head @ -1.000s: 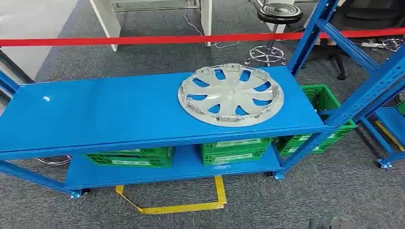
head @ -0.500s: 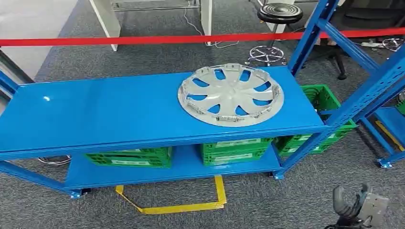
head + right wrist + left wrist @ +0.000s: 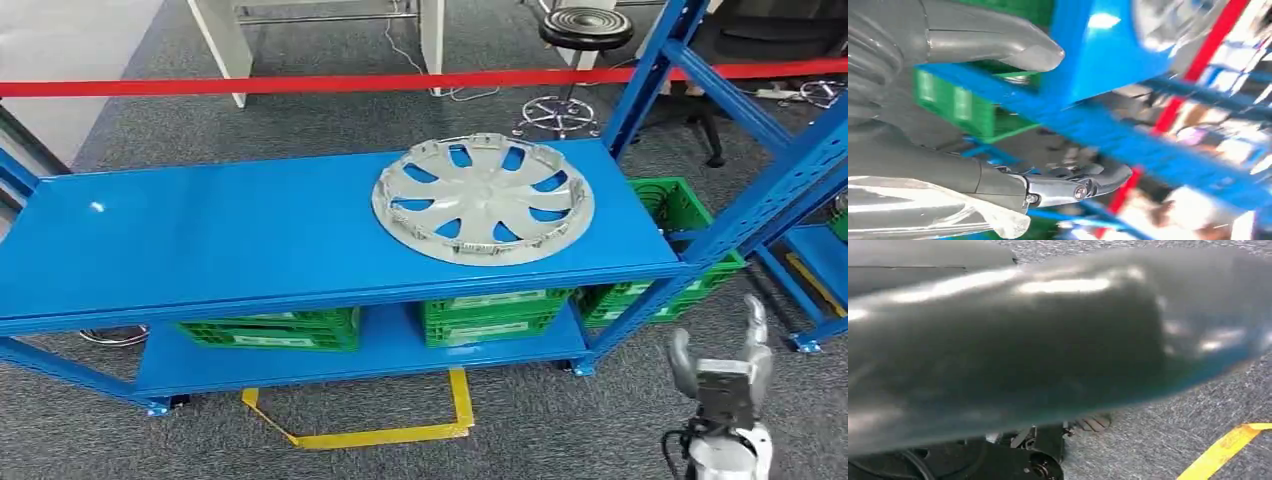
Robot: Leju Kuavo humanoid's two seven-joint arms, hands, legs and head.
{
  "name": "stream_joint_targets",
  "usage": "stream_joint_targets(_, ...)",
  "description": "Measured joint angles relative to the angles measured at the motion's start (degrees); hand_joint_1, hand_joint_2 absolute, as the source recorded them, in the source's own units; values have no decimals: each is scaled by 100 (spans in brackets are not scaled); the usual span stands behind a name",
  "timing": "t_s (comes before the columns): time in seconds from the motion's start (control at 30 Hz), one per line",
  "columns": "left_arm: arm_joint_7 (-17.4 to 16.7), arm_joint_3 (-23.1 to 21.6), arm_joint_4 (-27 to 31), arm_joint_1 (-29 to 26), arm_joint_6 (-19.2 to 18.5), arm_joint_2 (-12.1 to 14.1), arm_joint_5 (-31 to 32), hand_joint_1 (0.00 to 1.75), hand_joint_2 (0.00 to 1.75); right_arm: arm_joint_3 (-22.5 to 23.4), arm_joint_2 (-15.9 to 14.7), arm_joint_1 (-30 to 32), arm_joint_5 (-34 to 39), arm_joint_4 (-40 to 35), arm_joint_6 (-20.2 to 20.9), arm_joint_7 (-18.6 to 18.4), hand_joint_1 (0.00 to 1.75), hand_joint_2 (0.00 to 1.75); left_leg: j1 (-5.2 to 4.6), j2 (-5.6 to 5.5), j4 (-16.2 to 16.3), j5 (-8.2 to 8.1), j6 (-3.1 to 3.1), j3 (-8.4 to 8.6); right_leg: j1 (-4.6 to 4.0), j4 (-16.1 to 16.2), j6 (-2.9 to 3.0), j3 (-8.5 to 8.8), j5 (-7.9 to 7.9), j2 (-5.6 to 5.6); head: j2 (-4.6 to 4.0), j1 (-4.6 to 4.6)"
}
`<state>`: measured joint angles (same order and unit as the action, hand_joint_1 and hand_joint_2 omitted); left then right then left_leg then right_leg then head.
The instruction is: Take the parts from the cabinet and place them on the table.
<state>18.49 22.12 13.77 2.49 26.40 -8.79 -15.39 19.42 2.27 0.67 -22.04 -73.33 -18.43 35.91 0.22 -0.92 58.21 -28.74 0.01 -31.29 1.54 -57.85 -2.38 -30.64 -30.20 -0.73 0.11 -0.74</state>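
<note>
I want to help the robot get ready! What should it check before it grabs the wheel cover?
1. Wheel cover within sight on the blue shelf: ok, it lies flat near the shelf's right end.
2. Nothing on top of the cover: ok.
3. Right hand free to grab: ok, its fingers are apart and hold nothing.
4. Right hand near the cover: not ok, it is low, in front of the shelf and right of it.
5. Shelf post out of the hand's way: cannot tell, it slants close above the hand.
6. Left hand ready: cannot tell, its wrist view is a dark blur.
</note>
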Motion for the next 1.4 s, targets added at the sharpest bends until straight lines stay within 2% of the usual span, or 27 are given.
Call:
stream_joint_targets(0.2,37,-4,-28,41,-2,13,179,0,0,-813,-212,-363,-798,66,-299,-37,0,175,0,0,0,0,0,0,0,-1,0,-1,0,-1,0,2)
stream_joint_targets(0.47,37,-57,-46,88,-70,63,435,0,0,-1697,-504,-1089,-1666,732,-600,-325,0,175,0,0,2,1,0,0,0,-2,0,-1,1,-1,0,0)
stream_joint_targets(0.77,28,-118,-50,107,-164,109,721,0,0,-2176,-715,-1806,-2305,1465,-1032,-746,0,175,-8,0,17,2,1,-4,6,1,-4,-4,9,0,0,0)
stream_joint_targets(0.9,26,-166,-66,113,-162,140,780,0,0,-2233,-739,-1935,-2382,1602,-1398,-798,0,175,-15,0,23,1,3,-11,15,1,-9,-9,11,-1,0,0)
stream_joint_targets(0.93,26,-173,-72,119,-162,146,782,0,0,-2238,-739,-1961,-2373,1620,-1434,-800,0,0,-20,0,27,0,5,-13,19,1,-10,-10,12,-1,0,0)
stream_joint_targets(1.07,24,-197,-87,124,-162,153,817,0,0,-2251,-739,-1974,-2353,1648,-1440,-815,0,0,-28,-1,69,-12,24,-37,32,2,-34,-15,22,1,0,-2)
stream_joint_targets(1.13,-108,-203,-94,132,-136,157,889,0,0,-2253,-739,-1973,-2345,1650,-1429,-815,0,0,-34,-1,92,-21,42,-52,37,8,-53,-16,33,0,0,0)
stream_joint_targets(1.2,-295,-234,-103,144,-138,162,995,0,0,-2253,-739,-1972,-2342,1650,-1392,-815,0,0,-39,0,61,3,93,-52,37,61,-103,2,66,-3,0,-4)
stream_joint_targets(1.23,-328,-269,-103,152,-140,162,1025,0,0,-2253,-743,-1967,-2334,1646,-1390,-811,0,0,11,12,-50,67,155,-14,24,64,-114,-12,38,-4,0,4)
stream_joint_targets(1.27,-350,-295,-103,159,-140,157,1051,0,0,-2255,-760,-1958,-2272,1646,-1370,-787,0,0,20,27,-93,92,178,2,21,-42,-106,-106,-54,22,0,11)
stream_joint_targets(1.3,-371,-323,-103,168,-140,160,1086,0,0,-2255,-767,-1958,-2185,1641,-1304,-734,0,0,25,32,-95,102,194,-10,13,-361,-96,-261,-244,25,0,29)
stream_joint_targets(1.37,-435,-363,-116,169,-131,151,1165,0,0,-2251,-802,-1881,-1951,1591,-1018,-605,0,0,16,33,-95,99,196,-17,13,-1326,-112,-741,-618,25,0,22)
stream_joint_targets(1.4,-483,-385,-129,169,-120,151,1208,0,0,-2251,-828,-1842,-1879,1559,-864,-558,0,0,15,33,-91,97,197,-19,12,-1669,-119,-937,-682,25,0,28)
